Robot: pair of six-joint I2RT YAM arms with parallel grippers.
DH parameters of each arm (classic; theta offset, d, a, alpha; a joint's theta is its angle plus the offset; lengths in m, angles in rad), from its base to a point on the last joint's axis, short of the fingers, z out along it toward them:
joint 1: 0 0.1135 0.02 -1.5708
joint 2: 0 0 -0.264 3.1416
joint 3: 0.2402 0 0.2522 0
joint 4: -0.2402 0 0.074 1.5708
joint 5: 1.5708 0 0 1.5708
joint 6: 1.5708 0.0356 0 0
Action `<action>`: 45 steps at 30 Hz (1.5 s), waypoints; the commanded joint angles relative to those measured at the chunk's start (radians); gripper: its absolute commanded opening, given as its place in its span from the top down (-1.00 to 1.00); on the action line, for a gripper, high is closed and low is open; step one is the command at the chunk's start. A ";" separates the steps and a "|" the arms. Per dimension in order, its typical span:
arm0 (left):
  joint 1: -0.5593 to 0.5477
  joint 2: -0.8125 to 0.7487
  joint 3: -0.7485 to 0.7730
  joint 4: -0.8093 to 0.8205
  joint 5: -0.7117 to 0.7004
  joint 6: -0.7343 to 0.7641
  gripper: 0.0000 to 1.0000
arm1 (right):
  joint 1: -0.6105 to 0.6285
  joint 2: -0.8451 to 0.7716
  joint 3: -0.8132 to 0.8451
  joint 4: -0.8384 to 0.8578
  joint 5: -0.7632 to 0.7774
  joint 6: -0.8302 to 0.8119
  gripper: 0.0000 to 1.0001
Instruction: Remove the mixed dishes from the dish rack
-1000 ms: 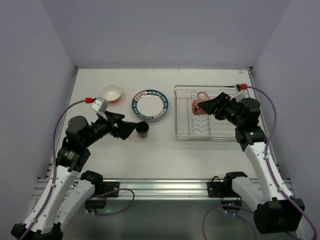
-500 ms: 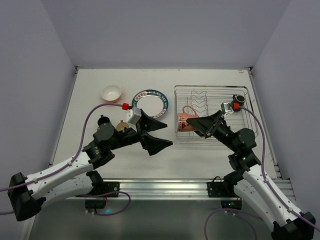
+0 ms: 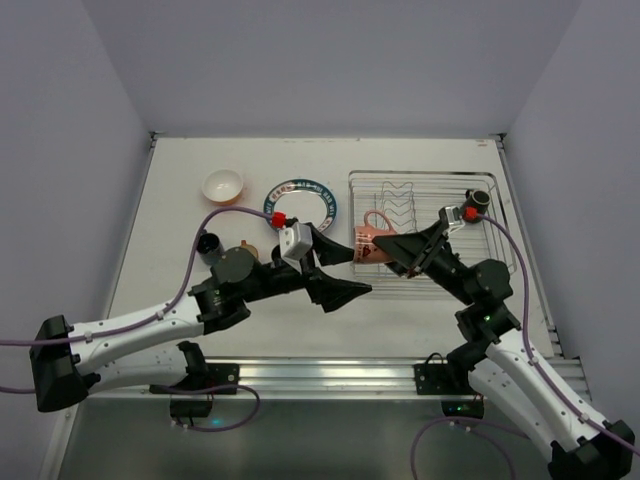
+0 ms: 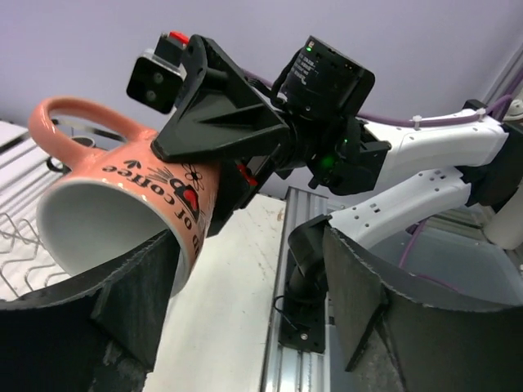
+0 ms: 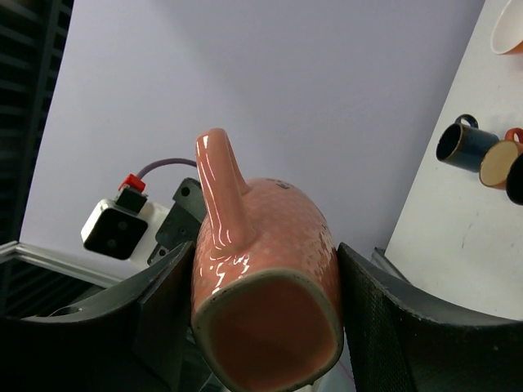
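My right gripper is shut on a pink mug and holds it in the air over the front left corner of the silver wire dish rack. In the right wrist view the mug lies on its side between both fingers, handle up. My left gripper is open right in front of the mug. In the left wrist view the mug's mouth faces the camera beside my left finger. A dark mug stands in the rack's far right corner.
A stack of plates with a blue rim and the orange bowl sit on the table left of the rack. A dark blue mug and a tan mug stand by the left arm; both show in the right wrist view.
My right gripper lifted the pink mug out of the rack and carried it left. My left arm swung right from the mugs on the table and now faces the pink mug, jaws open.
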 commanded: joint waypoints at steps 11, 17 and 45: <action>-0.011 0.044 0.081 0.035 -0.035 0.143 0.73 | 0.075 -0.010 0.013 0.144 -0.024 0.040 1.00; -0.009 0.059 0.114 0.008 -0.043 0.168 1.00 | 0.116 0.001 -0.011 0.181 -0.025 0.049 1.00; -0.006 0.166 0.309 -1.379 -0.486 0.034 1.00 | 0.073 -0.036 0.411 -1.008 0.648 -0.880 -0.98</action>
